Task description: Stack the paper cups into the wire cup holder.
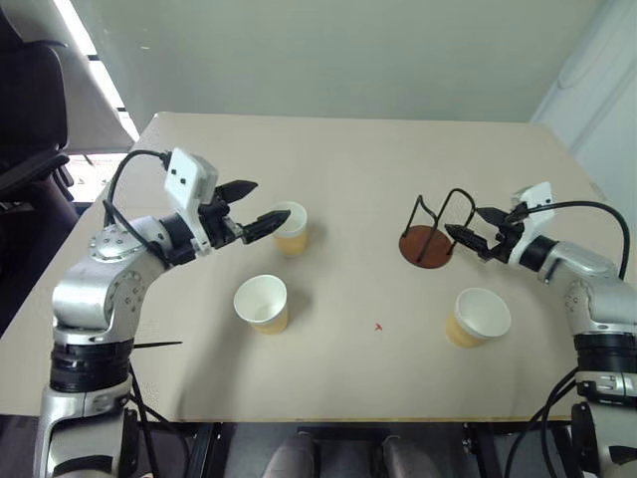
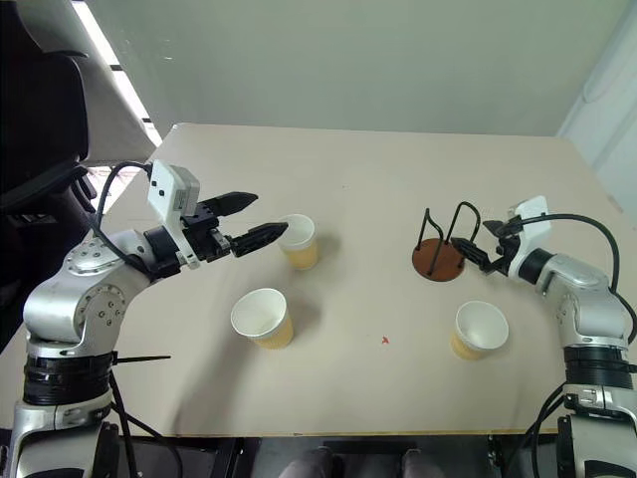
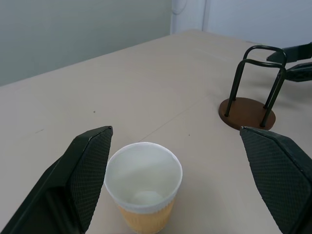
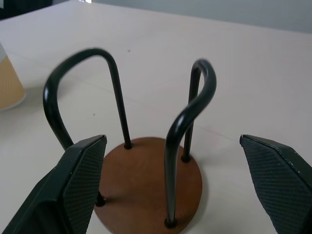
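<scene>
Nearest me on the beige counter stand two upright paper cups, one on my left and one on my right, with a tiny red mark between them. Farther out, my left gripper is spread wide and empty above and short of a third cup, while my right gripper gapes, unladen, at the empty wire cup holder. Beyond the counter's far edge rises a plain pale green wall.

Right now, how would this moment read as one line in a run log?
left gripper: open at far cup | right gripper: open at wire cup holder, empty | three cups on table
</scene>
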Motion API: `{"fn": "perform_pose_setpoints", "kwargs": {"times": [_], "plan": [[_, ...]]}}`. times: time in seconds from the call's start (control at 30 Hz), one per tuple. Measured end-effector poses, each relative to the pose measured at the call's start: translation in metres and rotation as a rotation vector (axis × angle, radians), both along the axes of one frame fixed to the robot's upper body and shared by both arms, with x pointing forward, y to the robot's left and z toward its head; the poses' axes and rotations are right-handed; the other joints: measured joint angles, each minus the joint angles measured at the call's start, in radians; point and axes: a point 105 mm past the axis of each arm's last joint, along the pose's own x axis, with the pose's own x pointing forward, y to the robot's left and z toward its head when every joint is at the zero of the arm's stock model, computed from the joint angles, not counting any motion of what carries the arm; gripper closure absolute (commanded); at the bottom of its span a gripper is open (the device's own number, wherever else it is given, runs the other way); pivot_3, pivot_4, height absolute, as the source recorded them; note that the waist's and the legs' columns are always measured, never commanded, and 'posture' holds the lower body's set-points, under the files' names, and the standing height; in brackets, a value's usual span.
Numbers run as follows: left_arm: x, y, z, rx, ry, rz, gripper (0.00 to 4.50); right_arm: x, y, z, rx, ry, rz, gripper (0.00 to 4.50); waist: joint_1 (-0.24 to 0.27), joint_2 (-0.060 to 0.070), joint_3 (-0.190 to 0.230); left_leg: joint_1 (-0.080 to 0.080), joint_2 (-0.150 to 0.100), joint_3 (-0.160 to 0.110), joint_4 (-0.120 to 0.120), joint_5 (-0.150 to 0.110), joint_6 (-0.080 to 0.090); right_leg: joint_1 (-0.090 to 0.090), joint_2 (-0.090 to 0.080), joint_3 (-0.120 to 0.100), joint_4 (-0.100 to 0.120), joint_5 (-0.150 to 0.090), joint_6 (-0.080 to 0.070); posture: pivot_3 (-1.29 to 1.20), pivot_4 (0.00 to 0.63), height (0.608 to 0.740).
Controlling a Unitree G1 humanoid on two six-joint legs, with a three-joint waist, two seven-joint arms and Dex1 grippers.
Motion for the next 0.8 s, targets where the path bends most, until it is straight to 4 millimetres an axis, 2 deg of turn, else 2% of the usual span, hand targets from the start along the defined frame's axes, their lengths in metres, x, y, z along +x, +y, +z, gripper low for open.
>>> {"fn": "perform_pose_setpoints", "kwargs": {"times": [0.23, 0.47, 0.8], "plan": [[-0.001, 0.001, -0.001, 0.008, 0.008, 0.002, 0.02, -0.003, -0.006, -0.002, -0.032, 0.006, -0.001, 0.0, 0.0, 0.0, 0.0, 0.0, 0.0, 0.0, 0.0, 0.0, 0.0, 0.0, 0.0, 0.0, 0.0, 0.0, 0.0, 0.0, 0.15, 0.74], [0.0, -0.006, 0.007, 0.02, -0.006, -0.047, 0.02, -0.006, -0.011, -0.009, -0.047, 0.026, -0.014, 0.0, -0.001, 0.0, 0.0, 0.0, 0.0, 0.0, 0.0, 0.0, 0.0, 0.0, 0.0, 0.0, 0.0, 0.0, 0.0, 0.0, 0.15, 0.74], [0.005, -0.024, 0.006, 0.038, 0.025, -0.171, 0.02, -0.015, -0.014, -0.01, -0.084, 0.015, -0.03, 0.0, 0.001, 0.0, 0.0, 0.0, 0.0, 0.0, 0.0, 0.0, 0.0, 0.0, 0.0, 0.0, 0.0, 0.0, 0.0, 0.0, 0.15, 0.74]]}}
